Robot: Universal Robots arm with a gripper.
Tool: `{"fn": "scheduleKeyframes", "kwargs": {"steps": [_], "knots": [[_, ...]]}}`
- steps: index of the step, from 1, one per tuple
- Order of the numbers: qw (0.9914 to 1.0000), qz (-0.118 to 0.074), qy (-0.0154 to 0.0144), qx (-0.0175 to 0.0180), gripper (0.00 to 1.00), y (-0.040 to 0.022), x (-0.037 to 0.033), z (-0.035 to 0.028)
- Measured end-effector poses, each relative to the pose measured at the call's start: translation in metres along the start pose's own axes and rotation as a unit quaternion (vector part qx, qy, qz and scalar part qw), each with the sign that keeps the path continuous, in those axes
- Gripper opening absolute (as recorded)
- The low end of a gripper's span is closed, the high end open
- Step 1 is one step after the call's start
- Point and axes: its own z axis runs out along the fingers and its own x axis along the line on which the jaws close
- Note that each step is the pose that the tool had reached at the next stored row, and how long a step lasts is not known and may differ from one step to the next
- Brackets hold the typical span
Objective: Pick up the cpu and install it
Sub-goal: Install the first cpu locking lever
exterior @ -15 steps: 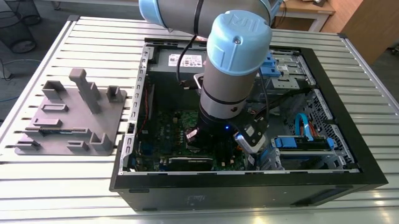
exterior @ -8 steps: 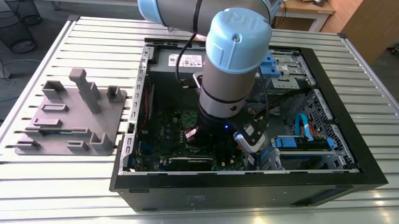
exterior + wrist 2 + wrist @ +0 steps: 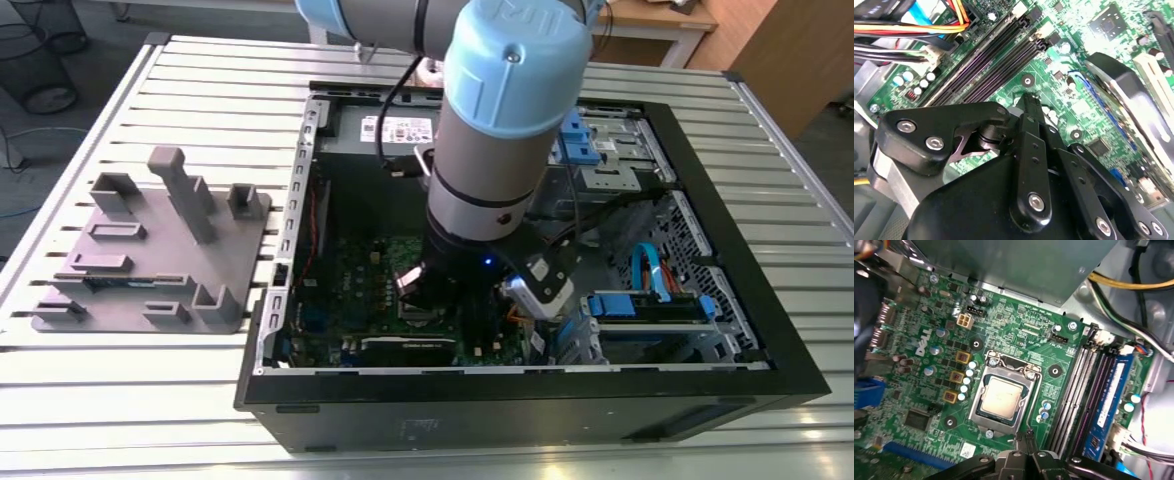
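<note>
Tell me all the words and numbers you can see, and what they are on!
White sticker inside the computer case: print too small to read.
Motherboard: a white brand logo, not quoted here; the tiny white part labels are too small to read.
cpu, lying in its socket: no readable marking.

The cpu [image 3: 1002,396] at the frame's centre has a pale, matt brushed-metal top; its surrounding socket frame [image 3: 1029,390] is shinier bare metal. The claw [image 3: 1028,440] is matt black; the motherboard [image 3: 1009,330] glossy green; the tabletop [image 3: 200,110] ribbed pale metal.
</note>
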Motion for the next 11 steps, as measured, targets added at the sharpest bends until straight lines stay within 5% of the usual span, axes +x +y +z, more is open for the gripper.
{"fn": "scheduleKeyframes", "kwargs": {"steps": [3,11], "knots": [[1.0,0.0,0.0,0.0,0.11,0.0,0.0001,-0.0074],[1.0,0.001,-0.0001,-0.0002,0.11,0.0046,0.0046,-0.0072]]}}
